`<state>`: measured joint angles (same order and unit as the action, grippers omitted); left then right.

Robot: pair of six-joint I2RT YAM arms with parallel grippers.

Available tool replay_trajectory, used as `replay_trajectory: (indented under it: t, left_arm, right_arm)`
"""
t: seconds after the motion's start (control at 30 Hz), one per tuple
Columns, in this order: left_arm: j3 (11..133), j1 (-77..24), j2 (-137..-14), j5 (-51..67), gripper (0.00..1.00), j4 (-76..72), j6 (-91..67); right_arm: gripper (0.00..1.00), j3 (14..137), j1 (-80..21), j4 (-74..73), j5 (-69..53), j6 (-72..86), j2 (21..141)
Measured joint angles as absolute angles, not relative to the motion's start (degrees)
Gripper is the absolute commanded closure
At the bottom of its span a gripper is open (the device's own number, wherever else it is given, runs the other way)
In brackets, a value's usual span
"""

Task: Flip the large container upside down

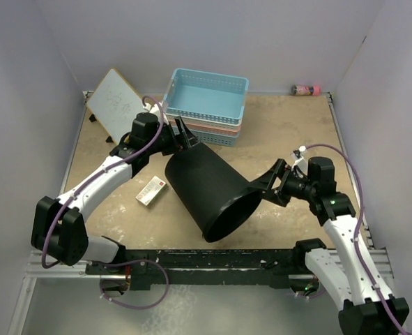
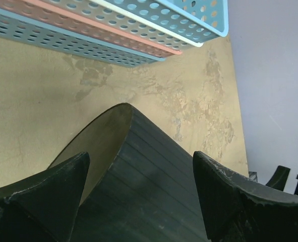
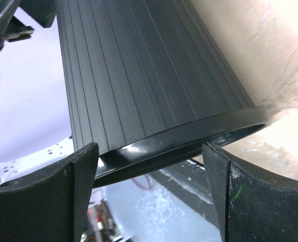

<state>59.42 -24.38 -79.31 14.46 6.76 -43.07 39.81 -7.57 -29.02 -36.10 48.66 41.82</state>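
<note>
Right tool (image 3: 149, 156) astride wastebasket (image 1: 206, 185) rim, left tool (image 2: 141, 159) at base (baskets (image 1: 206, 98) behind)

1. The large container (image 1: 209, 188) sits tilted at mid-bench (image 1: 289, 132), its base toward the far left and its mouth toward the near right.
2. Behind it is a stack of baskets (image 1: 207, 105) — a board (image 1: 115, 103) stands at far left, a small bottle (image 1: 305, 89) in the far right corner.
3. A small packet (image 1: 151, 190) lies just left of the container.
4. The left fingers (image 2: 48, 196) are spread either side of the base edge — the right fingers (image 3: 43, 196) either side of the rim.
</note>
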Motion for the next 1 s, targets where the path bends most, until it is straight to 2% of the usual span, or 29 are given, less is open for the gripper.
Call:
replay_trajectory:
  t: [0.2, 0.47, 0.63, 0.9, 1.0]
  left_arm:
    - [58.11, -24.34, -79.31, 14.87, 0.20, 5.41, -44.01]
    - [56.55, -24.12, -79.15, 16.38, 0.20, 4.03, -44.64]
    - [54.87, -23.94, -76.97, 16.45, 0.20, 4.29, -45.52]
    - [52.47, -23.97, -71.13, 17.32, 0.20, 4.97, -47.97]
    - [52.27, -23.97, -70.08, 17.41, 0.20, 4.71, -48.71]
  right_arm:
    - [0.14, 36.95, -7.62, -23.90, -40.03, 53.04, 43.24]
    - [0.14, 37.85, -7.73, -17.93, -36.84, 52.05, 48.86]
    - [0.14, 42.11, -7.73, -14.31, -33.69, 48.27, 56.97]
    - [0.14, 55.66, -7.73, -13.85, -30.00, 39.38, 72.79]
    - [0.13, 58.41, -7.73, -14.59, -29.61, 36.80, 75.29]
